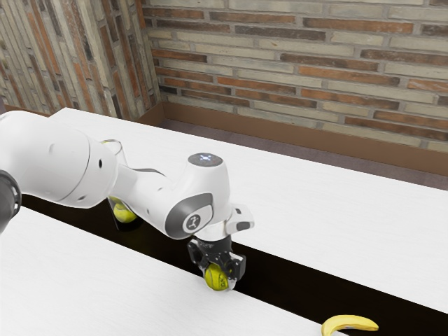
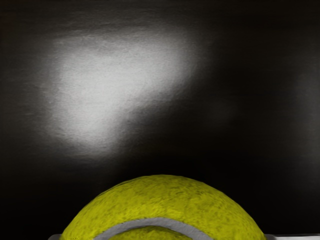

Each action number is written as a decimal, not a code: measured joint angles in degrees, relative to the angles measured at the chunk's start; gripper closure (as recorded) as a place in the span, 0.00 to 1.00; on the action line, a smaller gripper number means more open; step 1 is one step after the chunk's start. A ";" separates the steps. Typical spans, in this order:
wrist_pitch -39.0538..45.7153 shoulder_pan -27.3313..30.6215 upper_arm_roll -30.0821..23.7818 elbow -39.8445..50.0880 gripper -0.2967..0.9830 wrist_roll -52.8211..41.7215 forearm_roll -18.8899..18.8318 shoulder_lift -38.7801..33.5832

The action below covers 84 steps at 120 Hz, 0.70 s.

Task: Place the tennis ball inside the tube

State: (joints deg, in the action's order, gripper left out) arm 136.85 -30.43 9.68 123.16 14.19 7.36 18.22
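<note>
The arm (image 1: 45,157) was white and smooth, with fat, round parts and little dark dots. One gray, round cap (image 1: 206,157) had a pale blue mark. A gray side patch (image 1: 178,218) went around a white oval (image 1: 198,220). The gripper (image 1: 218,278) was black.

Exterior view: bright, even light; white desk (image 1: 336,210) near the ball (image 1: 215,278) almost washed out, shadows faint. Wrist view: dim; broad, soft-edged glare on black strip (image 2: 240,125), apart from the ball; near-black beside it.
</note>
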 joint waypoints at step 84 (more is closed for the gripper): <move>-33.65 12.50 0.93 -32.55 0.47 -0.60 -11.87 -12.33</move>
State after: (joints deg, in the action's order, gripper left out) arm 103.20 -17.93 10.61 90.61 13.60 -4.51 5.89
